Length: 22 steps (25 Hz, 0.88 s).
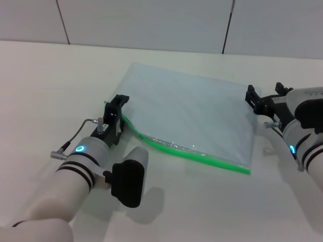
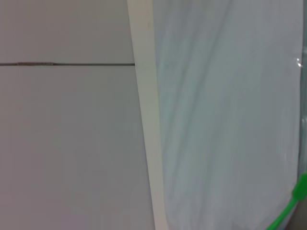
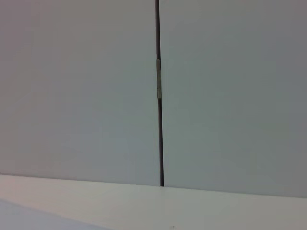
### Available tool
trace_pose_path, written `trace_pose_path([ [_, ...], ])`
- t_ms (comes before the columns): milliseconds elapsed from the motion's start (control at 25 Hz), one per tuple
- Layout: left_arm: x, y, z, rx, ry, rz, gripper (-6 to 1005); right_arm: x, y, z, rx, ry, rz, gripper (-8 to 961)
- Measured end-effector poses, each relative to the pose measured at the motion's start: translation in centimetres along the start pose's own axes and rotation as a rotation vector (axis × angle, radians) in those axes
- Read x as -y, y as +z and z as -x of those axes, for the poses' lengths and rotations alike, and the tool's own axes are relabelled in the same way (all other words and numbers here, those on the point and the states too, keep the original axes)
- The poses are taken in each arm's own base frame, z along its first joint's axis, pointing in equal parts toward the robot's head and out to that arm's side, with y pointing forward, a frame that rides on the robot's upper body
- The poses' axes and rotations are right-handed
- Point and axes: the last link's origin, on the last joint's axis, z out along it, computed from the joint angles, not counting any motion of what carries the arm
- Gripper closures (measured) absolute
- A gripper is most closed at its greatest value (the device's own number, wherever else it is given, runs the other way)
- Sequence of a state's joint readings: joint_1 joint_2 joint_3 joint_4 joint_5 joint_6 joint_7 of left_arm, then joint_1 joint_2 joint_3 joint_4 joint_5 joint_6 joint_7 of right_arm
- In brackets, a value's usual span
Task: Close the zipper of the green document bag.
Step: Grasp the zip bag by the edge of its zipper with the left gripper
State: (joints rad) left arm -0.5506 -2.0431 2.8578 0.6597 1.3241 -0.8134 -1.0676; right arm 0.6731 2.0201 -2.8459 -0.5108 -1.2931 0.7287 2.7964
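The green document bag lies flat on the white table, a pale translucent pouch. Its bright green zipper runs along the long edge nearest me. At the left end the zipper curves up off the table into my left gripper, which is part open around it; a bit of green shows on the gripper's far side. The slider tab is hidden. In the left wrist view the bag fills the right half of the picture, with a short piece of zipper at one corner. My right gripper sits at the bag's right edge, by its far corner.
The white table extends well beyond the bag on every side. Grey wall panels rise behind its far edge. The right wrist view shows only the wall, a strip of table and a bit of the bag at the lower left.
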Motion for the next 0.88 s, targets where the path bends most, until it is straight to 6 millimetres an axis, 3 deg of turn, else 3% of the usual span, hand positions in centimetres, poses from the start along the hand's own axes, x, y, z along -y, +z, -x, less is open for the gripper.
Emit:
trace_pose_path([
  [720,0.39,-0.03,-0.44,-0.019,0.017,-0.022,557,-0.06,-0.05,-0.10,-0.002,-0.005,0.004,213],
  [800,0.42,-0.03,-0.48,-0.020,0.014,-0.024,563,-0.04,-0.07,-0.13,-0.003,-0.005,0.004,263],
  [880,0.47,-0.02,-0.43,-0.019,0.013,-0.027,637,-0.04,-0.07,-0.13,-0.003,-0.005,0.004,312],
])
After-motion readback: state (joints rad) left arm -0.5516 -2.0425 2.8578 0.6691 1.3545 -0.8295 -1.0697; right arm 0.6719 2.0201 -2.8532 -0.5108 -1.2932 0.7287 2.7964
